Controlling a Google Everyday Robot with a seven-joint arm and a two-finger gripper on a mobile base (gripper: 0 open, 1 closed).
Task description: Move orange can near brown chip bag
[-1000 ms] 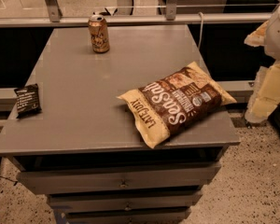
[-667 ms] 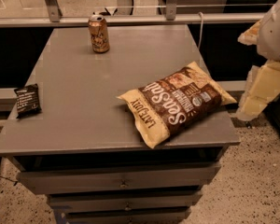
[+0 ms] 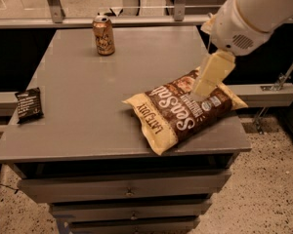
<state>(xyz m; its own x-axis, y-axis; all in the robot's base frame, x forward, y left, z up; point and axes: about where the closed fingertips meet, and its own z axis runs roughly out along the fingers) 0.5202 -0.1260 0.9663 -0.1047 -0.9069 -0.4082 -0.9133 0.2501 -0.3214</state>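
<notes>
while the white arm [image 3: 259, 11] slants in from the upper right corner, its bulky wrist sits high and the cream gripper [image 3: 203, 87] hangs down and leftward from it, tip lowest. whether the gripper is clenched or released cannot be told, and nothing shows in its hold. its tip overlaps the upper right part of the brown chip bag [image 3: 178, 116]; touching or hovering, i cannot tell. the bag lies flat below and left of the gripper on the grey table [image 3: 78, 126]. the orange can [image 3: 103, 34] stands upright well left of the gripper, near the far edge, apart from the bag. a small black packet [image 3: 29, 104] lies far left of the gripper.
</notes>
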